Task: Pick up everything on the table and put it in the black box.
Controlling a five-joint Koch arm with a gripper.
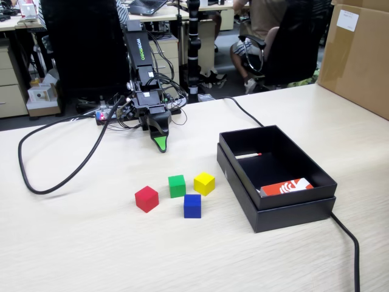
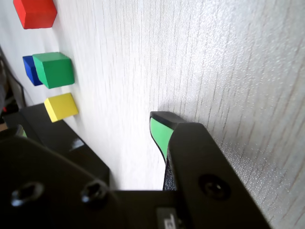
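Note:
Four small cubes lie close together on the pale wood table: red (image 1: 146, 199), green (image 1: 177, 185), yellow (image 1: 204, 183) and blue (image 1: 192, 205). The black box (image 1: 292, 216) stands open to their right. My gripper (image 1: 160, 143) points down at the table behind the cubes, a short way from the green one, and holds nothing. In the wrist view my gripper (image 2: 90, 130) is open, with one green-padded fingertip (image 2: 159, 131) just above bare table. That view also shows the red cube (image 2: 35, 12), green cube (image 2: 55, 69), blue cube (image 2: 29, 71), yellow cube (image 2: 61, 106) and the box (image 2: 71, 143).
An orange-red and white card (image 1: 287, 186) and a thin white stick (image 1: 248, 156) lie inside the box. A thick black cable (image 1: 55, 182) loops on the table at left; another (image 1: 349, 237) runs past the box. A brown carton (image 1: 358, 55) stands at the far right.

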